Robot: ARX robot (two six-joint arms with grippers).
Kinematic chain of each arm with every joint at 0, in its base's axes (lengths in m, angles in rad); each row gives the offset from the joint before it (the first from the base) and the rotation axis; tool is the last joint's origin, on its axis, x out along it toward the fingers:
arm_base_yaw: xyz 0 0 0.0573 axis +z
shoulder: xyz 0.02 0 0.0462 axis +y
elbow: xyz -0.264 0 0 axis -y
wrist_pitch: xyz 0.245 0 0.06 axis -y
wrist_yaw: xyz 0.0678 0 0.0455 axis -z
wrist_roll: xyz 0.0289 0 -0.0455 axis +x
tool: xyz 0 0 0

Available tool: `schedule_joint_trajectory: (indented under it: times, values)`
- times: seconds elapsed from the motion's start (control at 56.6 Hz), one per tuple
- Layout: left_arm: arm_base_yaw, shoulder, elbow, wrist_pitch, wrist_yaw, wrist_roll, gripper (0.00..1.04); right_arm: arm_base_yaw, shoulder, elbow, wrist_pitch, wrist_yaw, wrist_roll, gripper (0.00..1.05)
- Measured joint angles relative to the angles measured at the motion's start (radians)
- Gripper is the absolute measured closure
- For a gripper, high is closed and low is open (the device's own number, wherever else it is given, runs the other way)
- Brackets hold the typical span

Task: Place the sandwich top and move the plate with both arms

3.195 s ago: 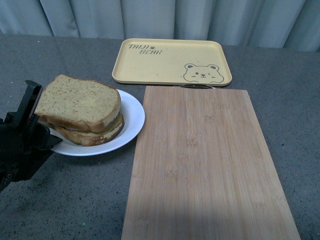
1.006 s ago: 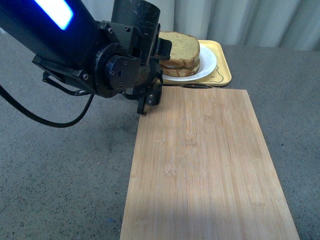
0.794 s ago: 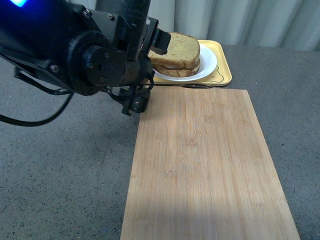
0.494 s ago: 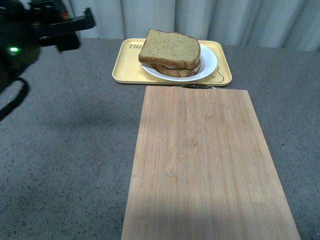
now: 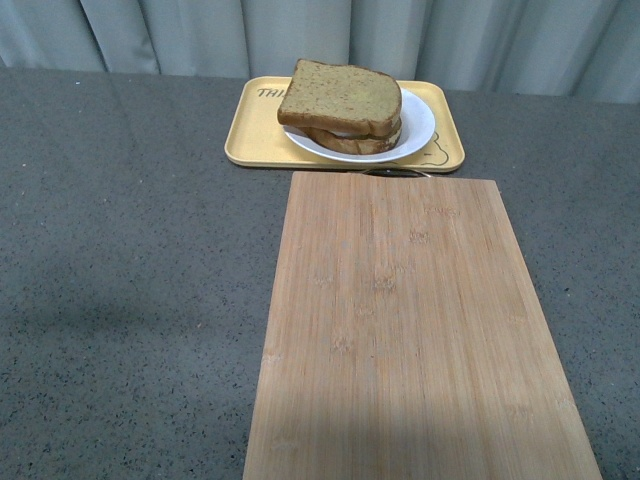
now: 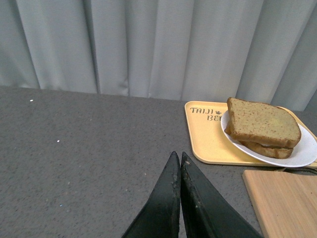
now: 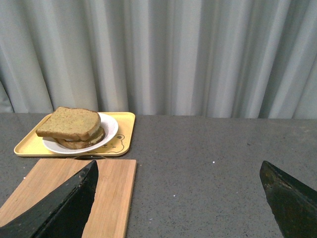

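The sandwich top (image 5: 340, 96) is stacked on the plate (image 5: 415, 125), which rests on the yellow tray (image 5: 250, 135). The left gripper (image 6: 179, 163) is pressed together, the right gripper (image 7: 178, 198) spread. The overhanging slice could be knocked off if bumped.

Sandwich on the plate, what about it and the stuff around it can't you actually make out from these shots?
- Filling: in every view the sandwich top covers it; only a pale edge shows.
- Tray print: in the front view the plate hides most of the bear and lettering.
- Dark item at the cutting board's far edge: mostly hidden, unidentifiable.
- Right pincer: finger bases cut off by the right wrist frame's bottom edge.
- Arms: absent from the front view.
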Motion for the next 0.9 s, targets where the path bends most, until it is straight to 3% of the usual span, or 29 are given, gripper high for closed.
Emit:
schedule_joint_trajectory:
  times: [0.229, 0.335, 0.565, 0.9]
  values:
    - [0.045, -0.198, -0.087, -0.113, 0.047, 0.003, 1.01, 0.000, 0.000, 0.000, 0.000, 0.000, 0.000, 0.09]
    - [0.063, -0.352, -0.099, -0.269, 0.063, 0.006, 1.01, 0.000, 0.000, 0.000, 0.000, 0.000, 0.000, 0.09]
    - [0.151, -0.568, -0.142, -0.425, 0.146, 0.010, 1.01, 0.000, 0.000, 0.000, 0.000, 0.000, 0.000, 0.09]
    - [0.155, -0.840, -0.166, -0.652, 0.153, 0.010, 1.01, 0.000, 0.000, 0.000, 0.000, 0.000, 0.000, 0.09]
